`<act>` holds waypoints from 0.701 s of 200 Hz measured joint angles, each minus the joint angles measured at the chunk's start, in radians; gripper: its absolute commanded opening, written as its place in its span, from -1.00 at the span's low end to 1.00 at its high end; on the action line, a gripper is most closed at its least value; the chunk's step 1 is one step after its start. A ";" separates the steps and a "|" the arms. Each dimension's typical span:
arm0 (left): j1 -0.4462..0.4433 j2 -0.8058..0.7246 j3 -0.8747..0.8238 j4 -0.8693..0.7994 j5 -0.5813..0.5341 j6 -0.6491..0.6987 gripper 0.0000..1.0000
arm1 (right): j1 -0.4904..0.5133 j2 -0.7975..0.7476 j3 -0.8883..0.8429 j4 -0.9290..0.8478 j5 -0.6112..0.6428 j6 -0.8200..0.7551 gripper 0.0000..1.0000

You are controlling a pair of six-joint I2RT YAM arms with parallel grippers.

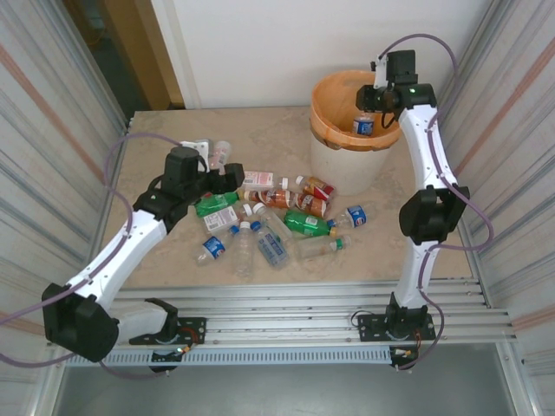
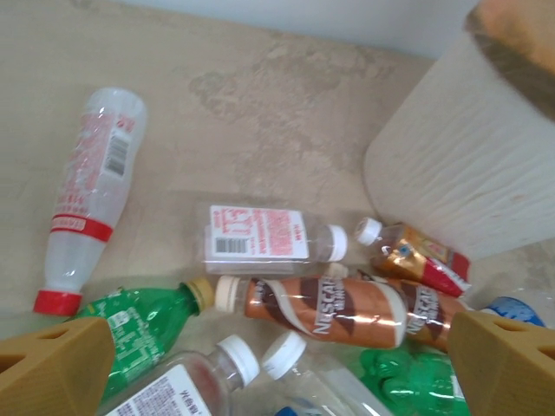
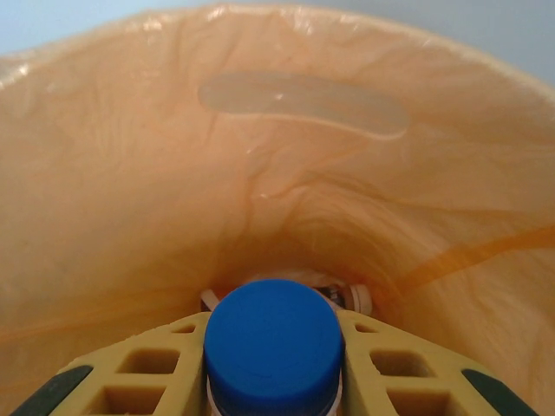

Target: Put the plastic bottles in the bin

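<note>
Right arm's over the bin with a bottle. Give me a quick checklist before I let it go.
1. Right pincer shut on the blue-capped bottle: ok.
2. Bottle above the mouth of the bin, inside the rim: ok.
3. Room at the bin's bottom: cannot tell, the held bottle hides most of it.
4. Left pincer open over the pile: ok.
5. Table cleared: not ok, the pile lies on it.
</note>
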 measured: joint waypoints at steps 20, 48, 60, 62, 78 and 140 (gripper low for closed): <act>0.026 0.042 0.015 -0.015 0.000 0.000 0.97 | 0.012 0.006 -0.015 -0.007 0.017 -0.015 -0.72; 0.059 0.102 0.045 -0.032 0.005 -0.001 0.97 | 0.019 0.014 -0.023 -0.014 0.027 -0.026 -0.20; 0.074 0.134 0.069 -0.040 0.012 -0.004 0.97 | 0.018 0.017 -0.023 -0.016 0.031 -0.035 -0.08; 0.077 0.139 0.072 -0.042 0.013 -0.004 0.97 | 0.018 0.017 -0.023 -0.016 0.031 -0.035 -0.06; 0.099 0.188 0.111 -0.052 0.027 -0.005 0.97 | 0.018 0.017 -0.023 -0.015 0.031 -0.043 0.13; 0.136 0.395 0.294 -0.113 0.045 0.020 0.92 | 0.018 0.003 -0.023 -0.020 0.031 -0.039 0.46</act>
